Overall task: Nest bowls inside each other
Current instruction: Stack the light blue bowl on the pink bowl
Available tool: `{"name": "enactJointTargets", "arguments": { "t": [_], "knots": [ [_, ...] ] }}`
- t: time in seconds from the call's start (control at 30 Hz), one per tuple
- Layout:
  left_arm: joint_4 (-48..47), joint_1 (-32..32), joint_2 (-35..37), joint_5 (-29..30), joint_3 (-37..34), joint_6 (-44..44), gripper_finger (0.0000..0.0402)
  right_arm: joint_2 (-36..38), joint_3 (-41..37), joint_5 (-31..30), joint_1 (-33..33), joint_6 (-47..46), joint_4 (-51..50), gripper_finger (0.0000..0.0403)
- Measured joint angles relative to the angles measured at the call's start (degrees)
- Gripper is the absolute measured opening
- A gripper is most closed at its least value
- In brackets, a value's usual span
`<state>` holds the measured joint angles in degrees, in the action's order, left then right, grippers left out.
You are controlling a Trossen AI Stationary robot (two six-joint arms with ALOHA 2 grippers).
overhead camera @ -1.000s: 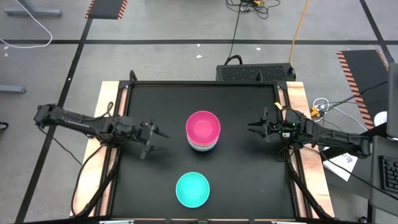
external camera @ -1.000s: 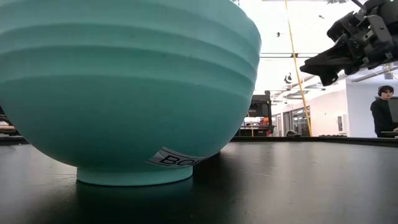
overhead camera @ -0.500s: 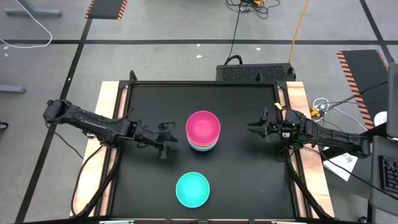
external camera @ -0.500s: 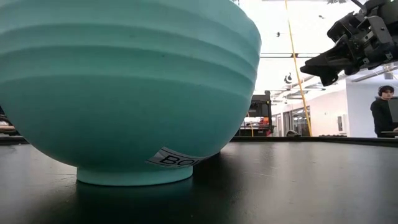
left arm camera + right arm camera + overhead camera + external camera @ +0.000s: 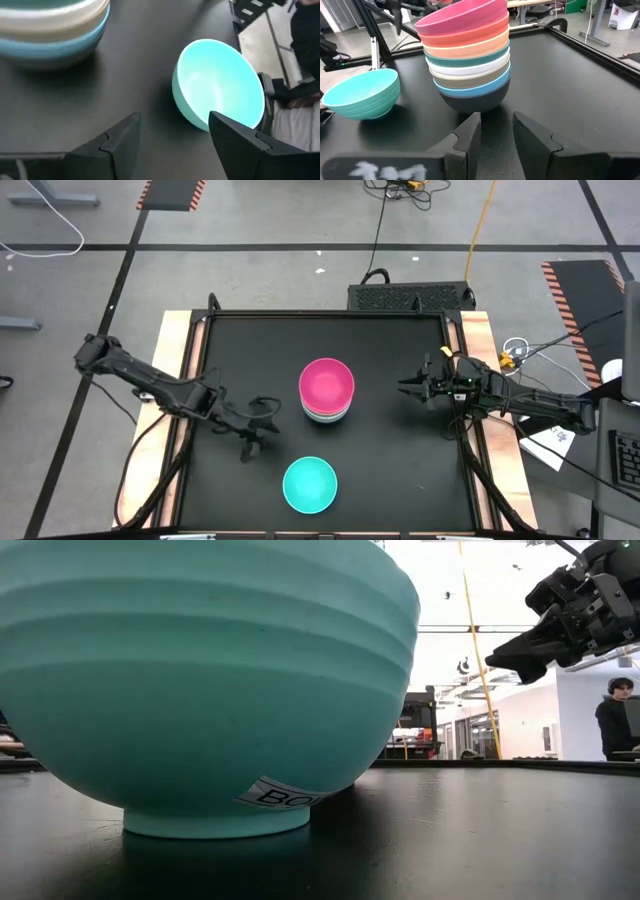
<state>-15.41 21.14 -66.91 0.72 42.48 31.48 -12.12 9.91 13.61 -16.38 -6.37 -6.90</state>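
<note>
lone bowl (image 5: 310, 484): turquoise | stack (image 5: 467, 55): magenta top, black bottom | table (image 5: 400, 480): black

1. I see even overhead light on the high view, shadows faint.
2. My low view is backlit by bright windows; the turquoise bowl (image 5: 200, 680) looms close, slightly soft.
3. The left wrist view is blurred at the bowl stack.

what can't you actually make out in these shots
- Stack of bowls: the high view shows only the magenta bowl on top and pale edges beneath it; the low view loses it behind the turquoise bowl.
- Label on the turquoise bowl: text cut off by the bowl's curve in the low view.
- Left gripper: not in the low view.
- Right gripper: holds nothing in its wrist view; whether it counts as open is unclear.
</note>
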Motion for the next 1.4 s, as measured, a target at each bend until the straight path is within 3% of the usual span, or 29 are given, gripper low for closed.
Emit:
{"name": "enactJointTargets", "arguments": {
  "t": [0.3,0.53,0.87,1.0,1.4],
  "knots": [
    [2.55,1.87,-9.06,-6.35,0.3,5.64,0.0237,-0.02,0.0,0.0,0.0,0.21,-0.51,0.0107],
    [-0.06,4.13,-15.88,-5.63,9.44,0.2,0.0237,-0.04,0.0,0.0,0.0,0.22,-1.01,0.0107],
    [-18.9,3.85,-25.47,-1.15,24.02,-4.19,0.0237,-0.07,0.0,0.0,-0.02,0.22,-1.18,0.0107],
    [-21.38,1.92,-27.48,0.08,25.92,-1.72,0.0237,-0.07,0.0,0.0,-0.02,0.21,-1.36,0.0107],
    [-20.87,1.76,-28.32,-4.84,30.42,3.44,0.0237,-0.03,-3.02,-0.02,-0.01,0.2,-0.52,0.0107]
  ]
}}
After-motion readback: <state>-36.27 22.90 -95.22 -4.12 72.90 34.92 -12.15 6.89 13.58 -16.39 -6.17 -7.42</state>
